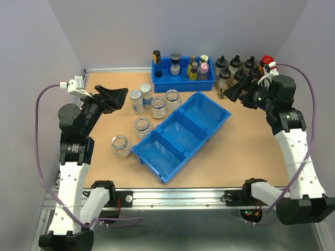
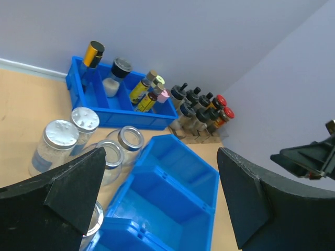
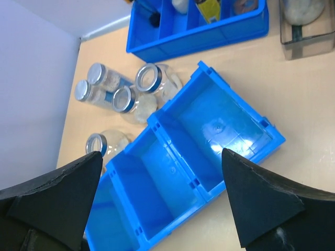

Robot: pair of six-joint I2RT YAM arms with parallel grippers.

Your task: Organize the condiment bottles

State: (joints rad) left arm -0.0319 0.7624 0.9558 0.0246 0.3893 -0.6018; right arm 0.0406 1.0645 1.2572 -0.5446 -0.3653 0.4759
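Observation:
Six short clear glass jars stand left of the blue three-compartment bin. Two have silver caps. Three open ones stand at the back and middle, and another stands nearest the front. My left gripper is open and empty, raised above the table just left of the capped jars. My right gripper is open and empty, raised near the back right. The left wrist view shows the capped jars and the bin between my fingers. The right wrist view shows the bin and jars.
A blue tray at the back holds small colourful-capped bottles. A rack of dark bottles with black and red caps stands at the back right, close to my right gripper. Walls close in the left, back and right sides. All three bin compartments hold nothing.

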